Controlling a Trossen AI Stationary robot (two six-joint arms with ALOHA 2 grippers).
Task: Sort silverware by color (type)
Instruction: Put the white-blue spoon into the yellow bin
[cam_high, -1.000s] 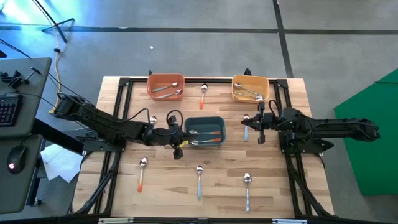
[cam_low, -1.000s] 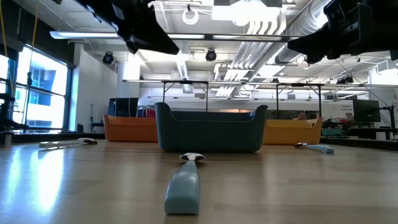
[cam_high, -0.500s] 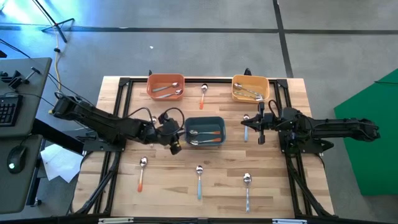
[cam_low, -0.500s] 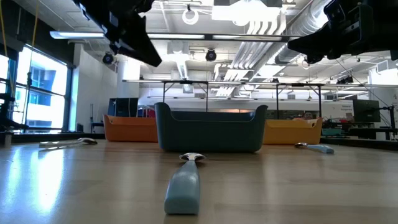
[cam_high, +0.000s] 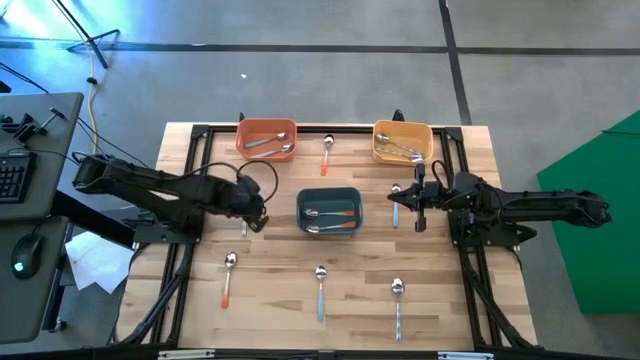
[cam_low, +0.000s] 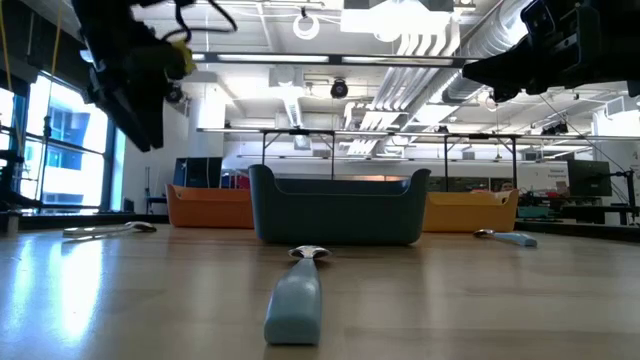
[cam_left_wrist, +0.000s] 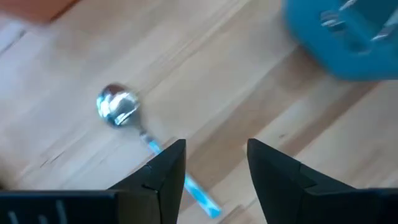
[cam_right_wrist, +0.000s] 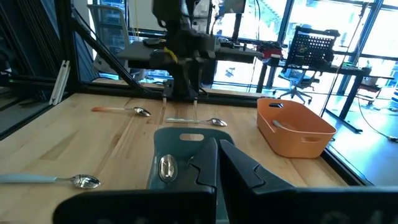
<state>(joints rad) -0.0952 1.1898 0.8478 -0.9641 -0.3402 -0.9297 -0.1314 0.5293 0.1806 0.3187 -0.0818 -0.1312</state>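
Several spoons lie flat on the wooden table. My left gripper (cam_high: 256, 213) (cam_left_wrist: 214, 155) hovers open left of the dark blue bin (cam_high: 329, 210), above a light-blue-handled spoon (cam_left_wrist: 118, 104) whose handle runs under one finger; it holds nothing. The dark blue bin holds two spoons. More spoons lie in the orange bin (cam_high: 266, 138) and the yellow bin (cam_high: 402, 140). My right gripper (cam_high: 416, 203) (cam_right_wrist: 214, 162) is shut and empty, right of the dark blue bin, beside a light-blue-handled spoon (cam_high: 395, 205).
Loose spoons lie at the near side: an orange-handled one (cam_high: 229, 275), a light-blue one (cam_high: 320, 290) and a silver one (cam_high: 397, 300). Another orange-handled spoon (cam_high: 327, 150) lies between the two far bins. A black frame borders the table.
My left gripper has drawn back from the dark blue bin's left wall toward the table's left edge and has come down a little. The spoons in the bin and on the table lie as before.
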